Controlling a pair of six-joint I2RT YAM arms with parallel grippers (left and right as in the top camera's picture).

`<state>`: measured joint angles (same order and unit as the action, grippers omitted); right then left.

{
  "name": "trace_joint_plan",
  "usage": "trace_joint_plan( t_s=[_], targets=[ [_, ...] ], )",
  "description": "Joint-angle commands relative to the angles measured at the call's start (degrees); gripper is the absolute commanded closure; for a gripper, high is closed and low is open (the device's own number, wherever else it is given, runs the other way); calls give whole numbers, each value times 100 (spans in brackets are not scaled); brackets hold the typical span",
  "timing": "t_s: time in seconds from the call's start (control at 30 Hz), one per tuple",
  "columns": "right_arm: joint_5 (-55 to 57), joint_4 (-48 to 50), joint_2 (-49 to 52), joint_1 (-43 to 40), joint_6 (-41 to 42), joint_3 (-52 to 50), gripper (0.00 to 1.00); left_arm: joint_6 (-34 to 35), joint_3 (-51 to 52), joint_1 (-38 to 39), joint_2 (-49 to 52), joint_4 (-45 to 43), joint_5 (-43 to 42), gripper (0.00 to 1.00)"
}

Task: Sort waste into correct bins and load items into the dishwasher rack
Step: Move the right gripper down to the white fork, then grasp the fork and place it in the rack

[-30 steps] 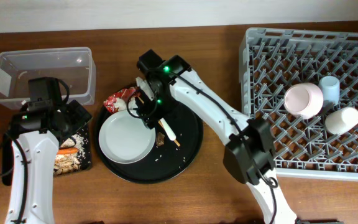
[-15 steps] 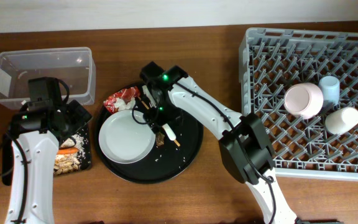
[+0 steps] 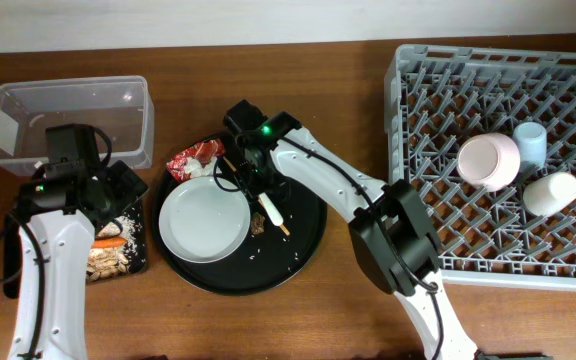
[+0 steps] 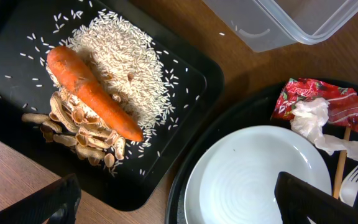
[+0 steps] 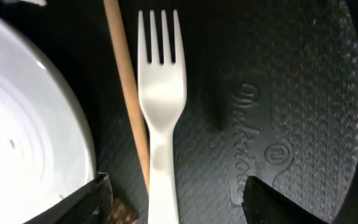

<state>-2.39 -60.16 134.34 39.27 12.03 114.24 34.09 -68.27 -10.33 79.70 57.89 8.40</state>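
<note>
My right gripper (image 3: 251, 168) (image 5: 176, 202) is open, low over the round black tray, its fingers on either side of the white fork's (image 5: 160, 93) (image 3: 270, 209) handle. A wooden stick (image 5: 126, 93) lies beside the fork, and the grey plate (image 3: 204, 220) (image 5: 30, 137) is to the left. My left gripper (image 3: 118, 195) (image 4: 179, 208) is open and empty between the flat black tray (image 4: 17, 50) and the plate (image 4: 260, 180). The tray holds a carrot (image 4: 92, 93), rice (image 4: 126, 62) and beige scraps (image 4: 79, 130). The wrapper with tissue (image 4: 322, 102) (image 3: 193, 160) lies on the round tray's edge.
The clear tub (image 3: 68, 120) (image 4: 291, 22) stands at the back left. The dishwasher rack (image 3: 568, 60) at the right holds the pinkish bowl (image 3: 488, 160), the blue cup (image 3: 530, 140) and the white cup (image 3: 551, 193). The round black tray (image 3: 303, 230) (image 5: 278, 124) bears scattered rice grains.
My right gripper has moved down over the fork on the round tray. The left arm has not moved.
</note>
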Motion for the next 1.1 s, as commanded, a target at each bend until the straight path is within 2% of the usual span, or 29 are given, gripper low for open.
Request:
trace_joint_plan(
  t_s=[0.0, 0.4, 0.57, 0.83, 1.07],
  targets=[
    [181, 92, 212, 35, 50, -24, 33, -28, -111, -24, -96, 7, 0, 1],
    [334, 511, 214, 35, 52, -400, 42, -28, -111, -22, -96, 7, 0, 1],
    [463, 514, 214, 35, 55, -402, 48, -26, -111, -22, -96, 9, 2, 1],
    [437, 245, 188, 31, 57, -275, 50, -28, -111, -22, -96, 9, 0, 1],
    [323, 127, 177, -48, 201, -251, 62, -28, -111, -22, -96, 7, 0, 1]
  ],
)
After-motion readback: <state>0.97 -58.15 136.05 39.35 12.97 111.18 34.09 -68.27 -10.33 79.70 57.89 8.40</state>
